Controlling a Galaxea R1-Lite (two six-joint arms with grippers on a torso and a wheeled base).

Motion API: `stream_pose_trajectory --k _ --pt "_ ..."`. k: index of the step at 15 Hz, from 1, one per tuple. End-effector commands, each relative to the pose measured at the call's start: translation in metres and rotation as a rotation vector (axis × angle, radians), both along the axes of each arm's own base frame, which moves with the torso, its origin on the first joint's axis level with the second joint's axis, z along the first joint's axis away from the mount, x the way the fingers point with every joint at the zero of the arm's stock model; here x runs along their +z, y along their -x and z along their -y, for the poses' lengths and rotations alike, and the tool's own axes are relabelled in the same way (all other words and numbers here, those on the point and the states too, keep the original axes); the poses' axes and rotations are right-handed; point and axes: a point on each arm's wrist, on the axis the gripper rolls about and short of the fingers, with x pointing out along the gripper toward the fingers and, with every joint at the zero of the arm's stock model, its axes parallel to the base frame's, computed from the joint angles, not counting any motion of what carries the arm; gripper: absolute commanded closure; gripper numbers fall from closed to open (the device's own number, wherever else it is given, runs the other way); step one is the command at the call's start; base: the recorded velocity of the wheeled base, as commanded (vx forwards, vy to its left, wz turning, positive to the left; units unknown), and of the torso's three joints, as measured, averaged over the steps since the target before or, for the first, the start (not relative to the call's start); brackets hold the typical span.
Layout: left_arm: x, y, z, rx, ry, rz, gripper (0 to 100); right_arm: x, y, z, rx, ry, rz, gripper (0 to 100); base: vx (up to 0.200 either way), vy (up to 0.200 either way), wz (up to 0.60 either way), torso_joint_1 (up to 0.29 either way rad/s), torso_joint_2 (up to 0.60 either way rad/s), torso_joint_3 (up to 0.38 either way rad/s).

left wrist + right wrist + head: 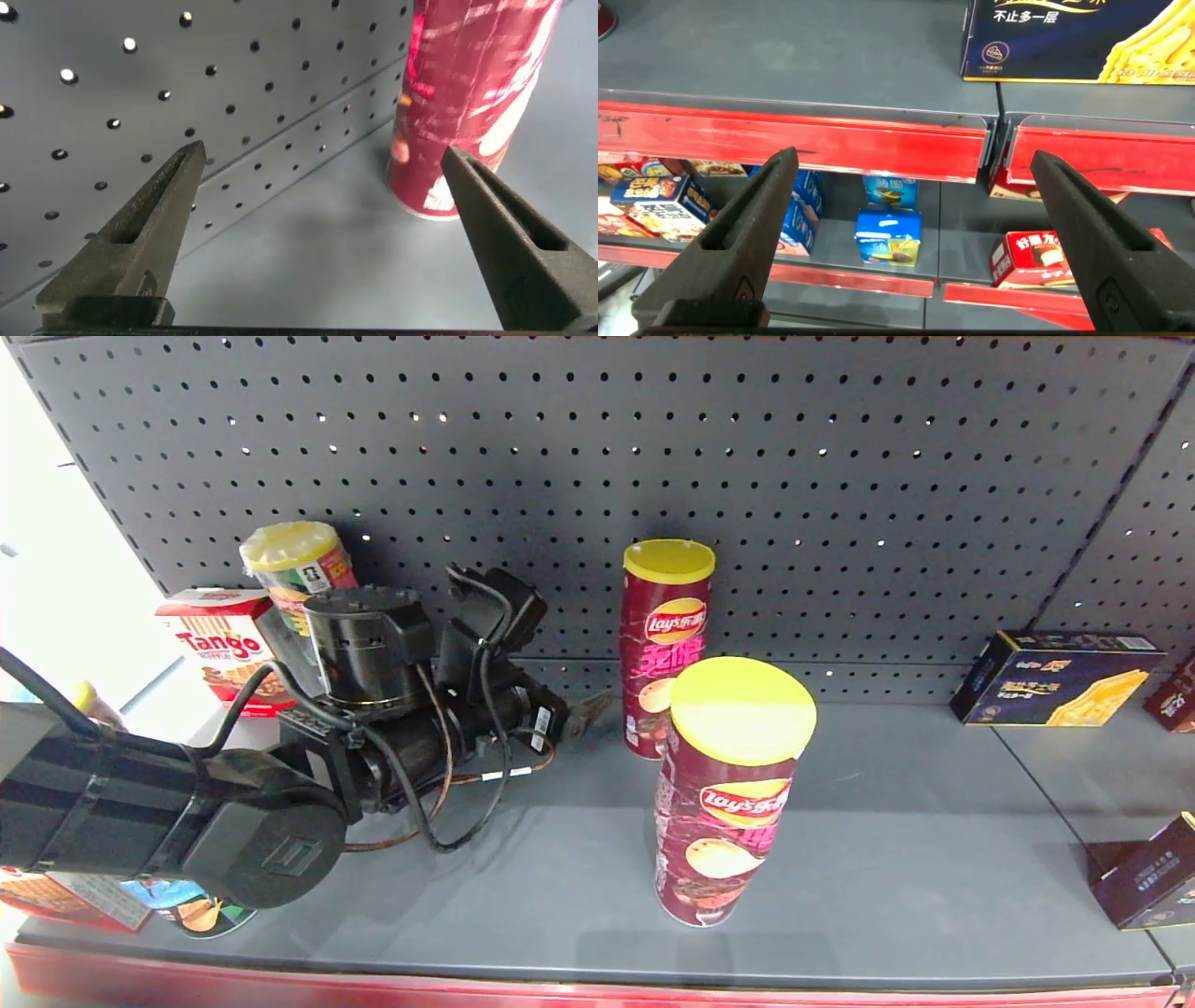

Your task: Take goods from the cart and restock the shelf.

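Note:
Two tall red chip cans with yellow lids stand upright on the grey shelf (915, 859): one at the back by the pegboard (665, 644), one nearer the front (728, 793). My left gripper (583, 709) hovers low over the shelf just left of the back can, open and holding nothing. In the left wrist view that can (467, 103) stands a little beyond the open left gripper (322, 154), off to one side, not between the fingers. My right gripper (913, 157) is open and holding nothing, in front of a red shelf edge (878, 135).
A third can (297, 565) and a red-and-white wafer box (224, 644) stand behind my left arm. Dark boxes (1055, 677) lie on the shelf's right side. The right wrist view shows a dark blue box (1083, 37) above the red edge and packaged goods (887, 233) on lower shelves.

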Motion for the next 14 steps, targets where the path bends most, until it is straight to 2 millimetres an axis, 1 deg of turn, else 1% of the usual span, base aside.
stream_pose_trajectory --k 1,6,10,14 --pt "-0.005 -0.002 0.003 -0.003 -0.006 -0.011 0 0.000 0.000 0.000 0.001 0.000 -0.002 0 0.000 0.000 0.00 0.000 0.00 0.000" --pt "-0.013 -0.010 0.009 -0.008 -0.017 -0.031 0 0.000 0.000 0.000 0.001 0.000 -0.003 0 0.000 0.000 0.00 0.000 0.00 0.000" --pt "-0.013 -0.017 0.015 -0.012 -0.019 -0.034 0 0.000 0.000 0.000 0.001 0.000 -0.002 0 0.000 0.000 0.00 0.000 0.00 0.000" --pt "-0.014 -0.017 0.013 -0.008 -0.020 -0.036 0 0.000 0.000 0.000 0.001 0.000 -0.002 0 0.000 0.000 0.00 0.000 0.00 0.000"
